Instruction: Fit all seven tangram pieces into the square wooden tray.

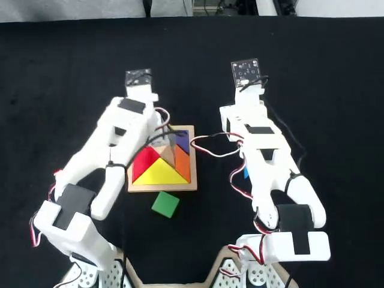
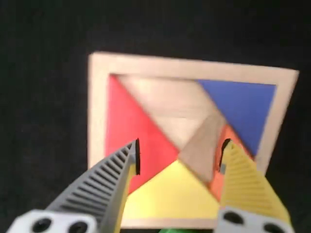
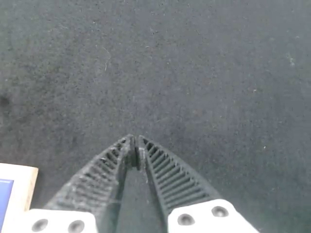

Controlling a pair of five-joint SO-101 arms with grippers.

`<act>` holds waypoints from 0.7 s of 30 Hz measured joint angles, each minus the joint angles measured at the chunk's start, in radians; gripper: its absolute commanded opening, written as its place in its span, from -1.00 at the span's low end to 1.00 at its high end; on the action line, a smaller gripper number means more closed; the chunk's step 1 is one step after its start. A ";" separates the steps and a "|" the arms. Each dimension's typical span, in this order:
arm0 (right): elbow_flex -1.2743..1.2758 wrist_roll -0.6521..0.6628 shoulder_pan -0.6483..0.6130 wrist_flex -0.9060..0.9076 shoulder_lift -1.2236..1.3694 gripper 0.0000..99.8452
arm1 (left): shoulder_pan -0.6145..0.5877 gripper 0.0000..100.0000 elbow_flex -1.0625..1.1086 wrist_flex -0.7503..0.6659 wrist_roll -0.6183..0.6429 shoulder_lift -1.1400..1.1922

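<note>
On the black tabletop (image 1: 60, 72) the left claw (image 2: 180, 148) gapes wide above the wooden tray (image 1: 162, 188), the right claw (image 3: 134, 143) sits pinched shut over dark cloth, and pale clutter (image 1: 216, 7), perhaps cables, lies beyond.

Both arms are chunky white plastic, the left arm (image 1: 114, 144) and the right arm (image 1: 264, 156) alike, built of boxy links with black rectangular panels (image 1: 297, 223) set into the segments near the bases. Thin red, white and black wires (image 1: 216, 154) loop loosely along the joints. Each wrist carries a small dark circuit board (image 1: 246, 71). The left gripper (image 2: 180, 151) and the right gripper (image 3: 132, 144) have tapering, ribbed fingers (image 3: 165, 177) fixed to white mounts with small round screws (image 3: 75, 225).
</note>
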 measured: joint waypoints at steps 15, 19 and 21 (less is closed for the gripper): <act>0.000 0.000 0.000 0.000 0.000 -0.98 | -0.075 -0.57 0.126 -0.037 -0.091 -0.137; 0.000 0.000 0.000 0.000 0.000 -0.98 | -0.080 -0.62 0.141 -0.037 -0.101 -0.137; 0.000 0.000 0.000 0.000 0.000 -0.98 | -0.103 -0.70 0.141 -0.037 -0.101 -0.137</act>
